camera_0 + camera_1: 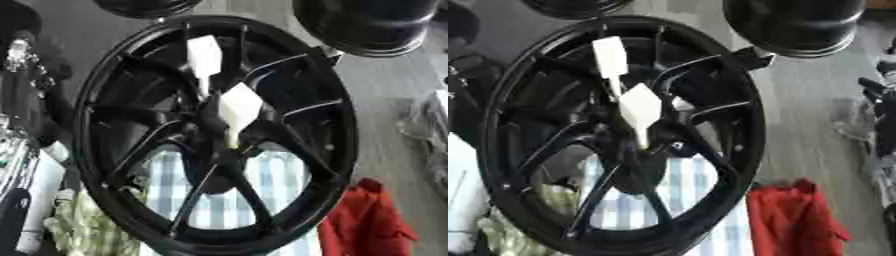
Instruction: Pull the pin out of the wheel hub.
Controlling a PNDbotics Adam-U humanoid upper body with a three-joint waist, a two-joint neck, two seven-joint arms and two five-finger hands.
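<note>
Black spoked alloy wheel hub (131,150) filling mid-frame, lying flat.
Two white wedge-shaped pins (238,109) are sitting at its centre; a red cloth (366,220) is lying lower right. Neither hand is showing.

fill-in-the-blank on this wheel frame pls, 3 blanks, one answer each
1. The wheel hub is coloured ____.
2. Two pale pins stick out near its centre; the upper pin and the lower pin are both coloured ____.
3. To the lower right of the wheel lies a cloth coloured ____.

Missing words: black; white; red
</note>
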